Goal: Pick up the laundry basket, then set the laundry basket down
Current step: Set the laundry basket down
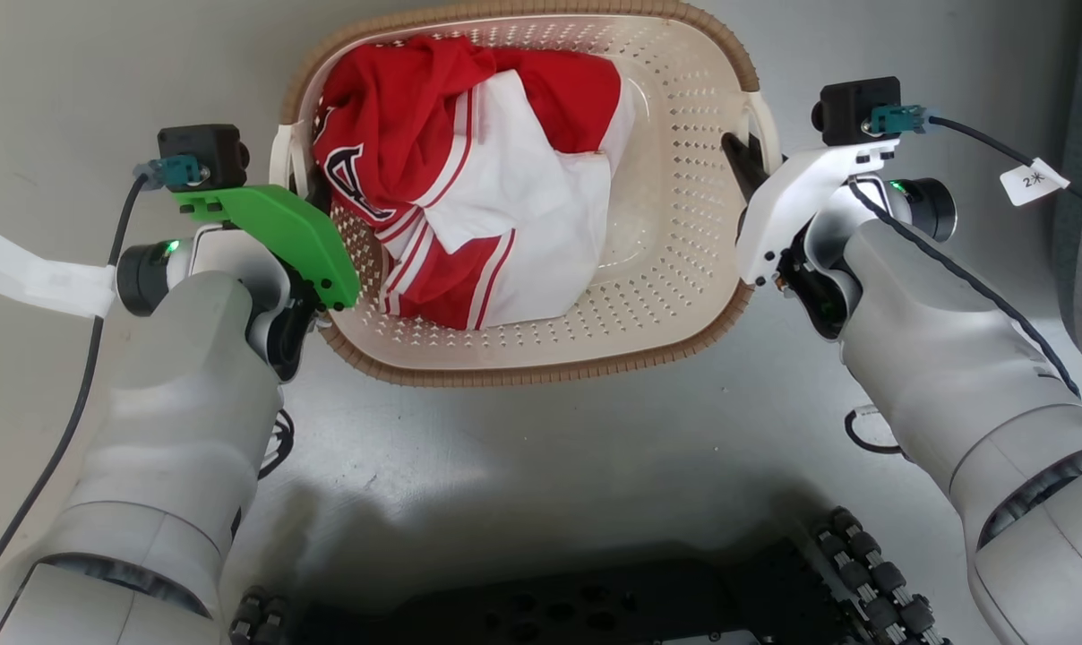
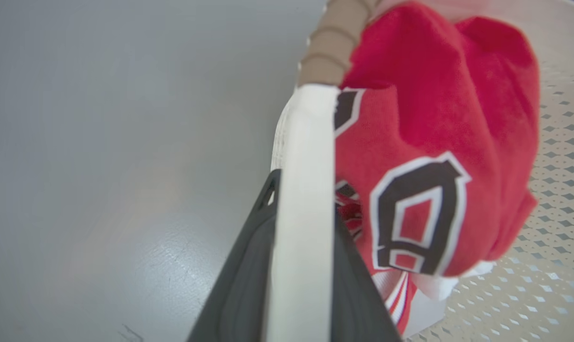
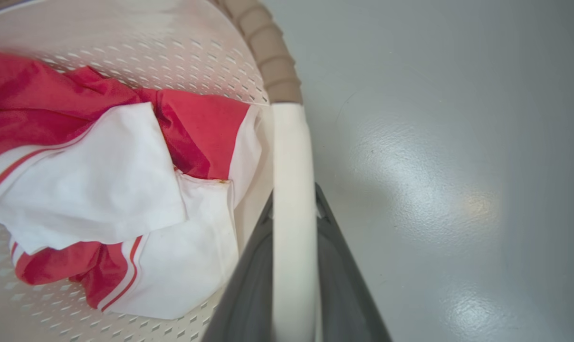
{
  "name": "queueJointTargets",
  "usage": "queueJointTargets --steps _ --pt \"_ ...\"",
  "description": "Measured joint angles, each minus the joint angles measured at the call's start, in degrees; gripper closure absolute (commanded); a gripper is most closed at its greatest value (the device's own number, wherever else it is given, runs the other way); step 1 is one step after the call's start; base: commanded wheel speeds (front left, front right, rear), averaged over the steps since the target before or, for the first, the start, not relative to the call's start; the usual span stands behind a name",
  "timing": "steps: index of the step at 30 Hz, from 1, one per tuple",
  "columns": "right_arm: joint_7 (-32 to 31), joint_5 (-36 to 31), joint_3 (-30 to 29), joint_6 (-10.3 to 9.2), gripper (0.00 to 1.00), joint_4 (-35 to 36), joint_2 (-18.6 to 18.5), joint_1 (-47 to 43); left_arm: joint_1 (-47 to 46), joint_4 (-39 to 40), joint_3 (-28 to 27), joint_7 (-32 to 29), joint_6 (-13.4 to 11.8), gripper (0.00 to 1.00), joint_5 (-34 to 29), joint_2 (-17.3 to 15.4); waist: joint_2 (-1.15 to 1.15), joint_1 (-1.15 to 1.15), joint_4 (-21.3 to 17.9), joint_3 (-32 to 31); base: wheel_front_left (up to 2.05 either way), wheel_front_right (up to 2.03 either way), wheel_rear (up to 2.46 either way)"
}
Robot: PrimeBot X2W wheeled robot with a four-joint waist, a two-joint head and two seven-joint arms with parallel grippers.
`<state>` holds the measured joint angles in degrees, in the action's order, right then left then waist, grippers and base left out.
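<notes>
Grips with the left gripper (image 2: 303, 199), dark fingers (image 2: 249, 266) pressed against both sides of the white left handle (image 2: 306, 142) of the laundry basket (image 1: 523, 372). Grips likewise with the right gripper (image 3: 294, 194), fingers (image 3: 344, 285) closed flat on both faces of the white right handle (image 3: 289, 142).

Just past each set of fingertips, following on from the handle: the brown woven-look rim (image 3: 272, 61). Between the two grippers: the cream perforated basket, spanning from one to the other. Cannot tell whether resting on the floor or held off it.

Right against the inner side of the left gripper: a crumpled red-and-white jersey (image 1: 469, 179), with a black letter outlined in white, bulging up to the left handle. Nearer the right gripper: white folds of the same jersey, then bare perforated basket bottom.

On the outer side of each gripper: plain grey floor (image 1: 505, 466).

Over the left wrist: a green mount (image 1: 281, 224) carrying a black camera. Over the right wrist: a white mount (image 1: 792, 197) with another. Beyond the right wrist, on a dark cable: a small paper tag (image 1: 1032, 179).

Back behind both forearms: the black base (image 1: 595, 609) with roller wheels.
</notes>
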<state>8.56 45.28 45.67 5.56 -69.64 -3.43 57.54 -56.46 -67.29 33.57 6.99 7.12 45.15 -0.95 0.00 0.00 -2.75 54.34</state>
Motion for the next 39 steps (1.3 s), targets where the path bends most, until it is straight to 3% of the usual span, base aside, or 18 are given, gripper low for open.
queueJointTargets --steps 1,2,3,4,5,17,33,39 --pt "0.1 -0.1 0.2 0.07 0.55 0.0 0.0 0.0 0.0 -0.2 0.0 -0.4 0.0 1.0 0.1 0.0 0.0 0.0 0.0 0.0 0.0 0.0 0.0" --pt "0.4 -0.1 0.3 0.18 0.0 0.0 0.0 0.0 0.0 -0.4 0.0 -0.5 0.0 0.78 0.3 0.0 0.0 0.0 0.0 -0.1 0.0 0.0 0.0" --pt "0.5 -0.1 0.5 0.42 0.0 0.0 -0.1 0.0 0.0 -0.5 0.0 -1.0 0.0 0.57 0.5 0.0 0.0 0.0 0.1 -0.1 0.0 0.0 0.0" --pt "0.5 -0.1 0.6 0.43 0.0 -0.1 -0.3 0.0 0.0 -0.6 0.0 -1.2 0.0 0.19 0.5 -0.1 0.0 0.0 0.1 -0.1 0.0 0.0 0.0" --pt "0.6 -0.2 0.6 0.43 0.0 -0.3 -0.7 0.0 0.0 -0.8 0.0 -1.4 0.0 0.0 0.6 -0.3 0.0 0.0 0.1 -0.2 0.0 0.0 0.0" --pt "1.9 -0.2 1.0 0.96 0.0 -1.0 -1.2 0.0 0.0 -0.8 0.5 -1.3 0.0 0.0 1.0 -0.6 0.0 0.0 0.5 -1.7 0.0 0.0 0.0" --pt "4.8 -0.1 0.8 0.99 0.0 -0.8 -1.5 -3.2 2.8 2.0 3.8 5.7 0.0 0.0 0.1 -0.6 0.0 0.0 0.6 -8.9 0.0 0.0 0.0" --pt "5.6 -0.1 0.3 1.15 0.0 0.2 -1.7 -5.1 4.3 3.5 5.1 7.2 0.0 0.0 -0.9 -2.0 0.0 0.0 0.6 -12.7 0.0 0.0 0.0"
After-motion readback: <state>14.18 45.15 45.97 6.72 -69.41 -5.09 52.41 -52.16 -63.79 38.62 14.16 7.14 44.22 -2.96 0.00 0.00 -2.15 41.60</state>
